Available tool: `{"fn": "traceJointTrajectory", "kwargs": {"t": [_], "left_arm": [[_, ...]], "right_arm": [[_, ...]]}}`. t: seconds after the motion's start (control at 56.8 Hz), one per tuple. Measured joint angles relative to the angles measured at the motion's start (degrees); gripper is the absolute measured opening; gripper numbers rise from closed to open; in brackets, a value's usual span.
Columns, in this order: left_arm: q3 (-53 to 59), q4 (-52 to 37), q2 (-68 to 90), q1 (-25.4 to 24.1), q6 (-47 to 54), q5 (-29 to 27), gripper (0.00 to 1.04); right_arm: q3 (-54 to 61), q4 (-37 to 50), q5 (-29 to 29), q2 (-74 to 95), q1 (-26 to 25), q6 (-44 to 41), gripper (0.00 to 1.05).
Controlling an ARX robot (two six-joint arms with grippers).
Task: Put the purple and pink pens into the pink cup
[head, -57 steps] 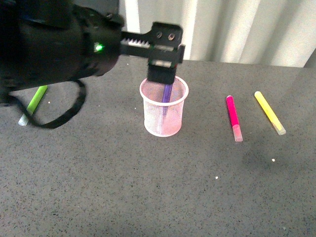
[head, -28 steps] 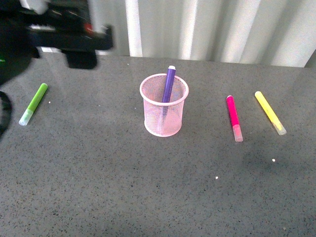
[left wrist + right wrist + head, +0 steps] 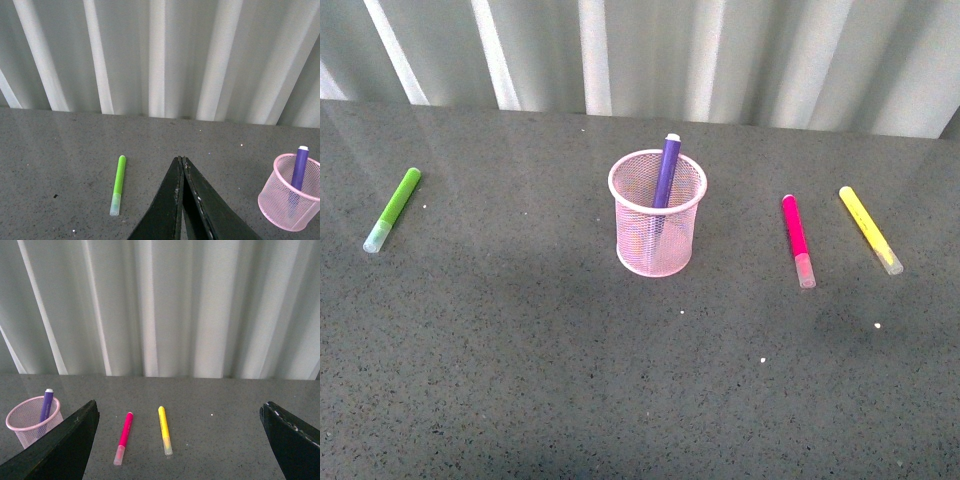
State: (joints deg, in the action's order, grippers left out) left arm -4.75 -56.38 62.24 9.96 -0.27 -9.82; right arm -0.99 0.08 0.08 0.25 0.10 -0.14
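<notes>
Wire-mesh pink cup (image 3: 658, 240) & matt (speckled) table (image 3: 520, 350)

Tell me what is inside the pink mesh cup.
The purple pen stands in the pink cup, leaning on its rim with its top sticking out. The mesh blurs its lower end, and the cup's floor is hidden. The pink pen lies outside on the table.

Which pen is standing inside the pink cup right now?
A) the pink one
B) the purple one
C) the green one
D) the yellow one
B: the purple pen leans upright in the cup, while the pink pen, yellow pen and green pen lie flat outside it.
</notes>
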Motion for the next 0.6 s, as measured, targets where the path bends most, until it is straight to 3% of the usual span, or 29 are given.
{"fn": "traceJointTrajectory", "kwargs": {"t": [0.352, 0.441, 0.599], "left_arm": [[3.4, 12.5, -16.2, -4.4, 0.0, 4.4, 0.04], [3.5, 16.0, -20.2, -8.1, 0.0, 9.3, 0.04], [3.5, 21.0, -26.2, -9.8, 0.0, 9.5, 0.04]], "right_arm": [[0.0, 0.0, 0.0, 0.0, 0.0, 0.0, 0.98], [0.0, 0.0, 0.0, 0.0, 0.0, 0.0, 0.98], [0.0, 0.0, 0.0, 0.0, 0.0, 0.0, 0.98]]}}
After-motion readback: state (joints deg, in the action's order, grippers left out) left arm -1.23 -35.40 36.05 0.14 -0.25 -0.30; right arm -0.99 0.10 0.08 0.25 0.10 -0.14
